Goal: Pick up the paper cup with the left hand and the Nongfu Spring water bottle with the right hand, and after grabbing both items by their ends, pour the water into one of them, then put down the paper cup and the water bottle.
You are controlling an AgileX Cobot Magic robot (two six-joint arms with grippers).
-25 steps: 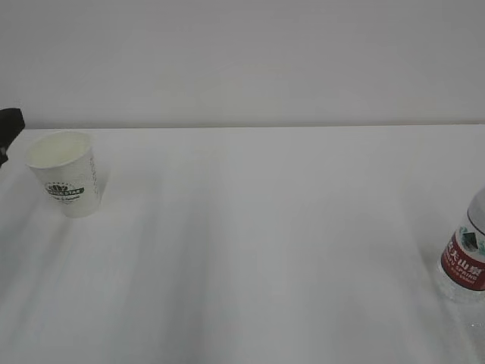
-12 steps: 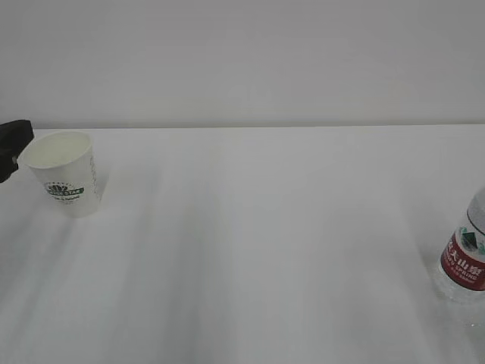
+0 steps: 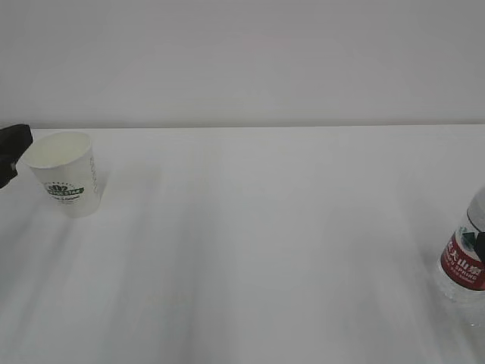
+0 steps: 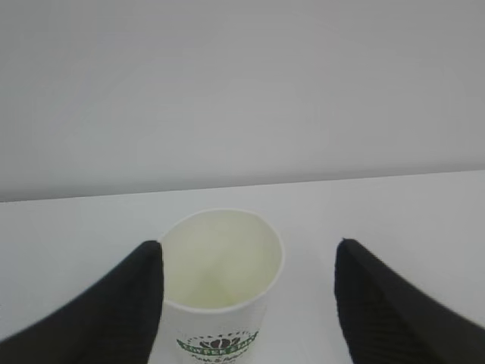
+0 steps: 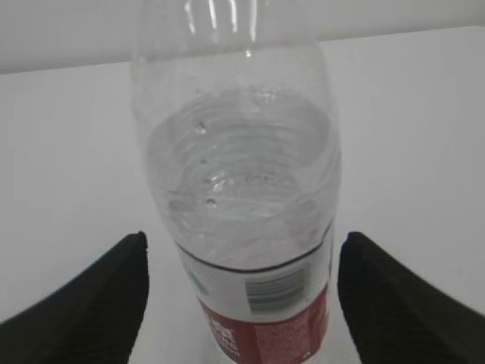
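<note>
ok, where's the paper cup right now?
The paper cup stands upright at the far left of the table in the exterior view, between the open fingers of the left hand, far from the water bottle at the right edge.

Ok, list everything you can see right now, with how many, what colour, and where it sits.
paper cup: one, white with a dark green logo, upright at the far left of the table, between the left gripper's fingers.
Nongfu Spring water bottle: one, clear with a red label, at the right edge of the table, cut off by the frame.
water: clear, inside the bottle.
table: one, white.
wall: pale grey, behind the table.
left gripper: black, open around the cup.
right gripper: black, open around the bottle.
</note>
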